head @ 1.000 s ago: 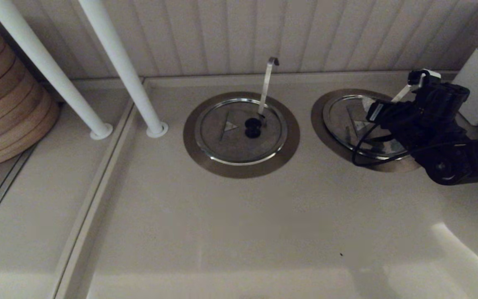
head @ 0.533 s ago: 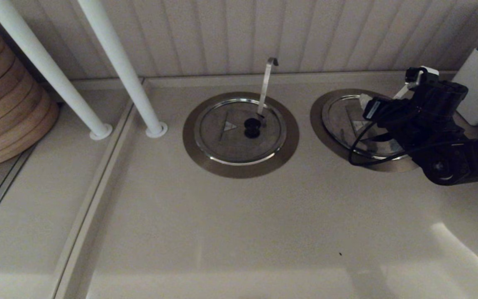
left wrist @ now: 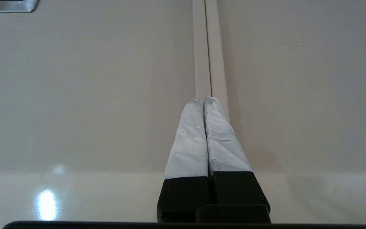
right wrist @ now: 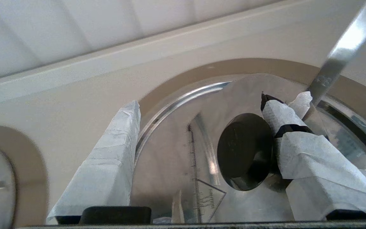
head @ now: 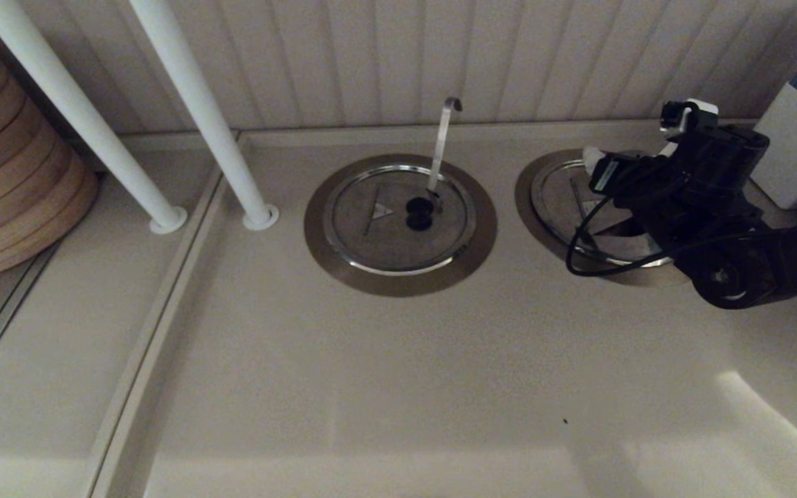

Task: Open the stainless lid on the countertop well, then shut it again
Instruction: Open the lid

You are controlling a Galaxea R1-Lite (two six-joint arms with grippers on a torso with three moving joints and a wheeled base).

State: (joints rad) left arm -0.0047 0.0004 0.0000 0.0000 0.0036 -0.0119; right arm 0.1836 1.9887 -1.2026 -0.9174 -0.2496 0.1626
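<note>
stainless lid (right wrist: 183,152) seated flat; right pincer (right wrist: 218,108) spread wide, black knob (right wrist: 245,152) between fingers.

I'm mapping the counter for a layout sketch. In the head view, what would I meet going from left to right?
Stacked bamboo steamers → two white poles → twin lid with hook-ended handle → the stainless lid → right end effector over it → white container.
</note>
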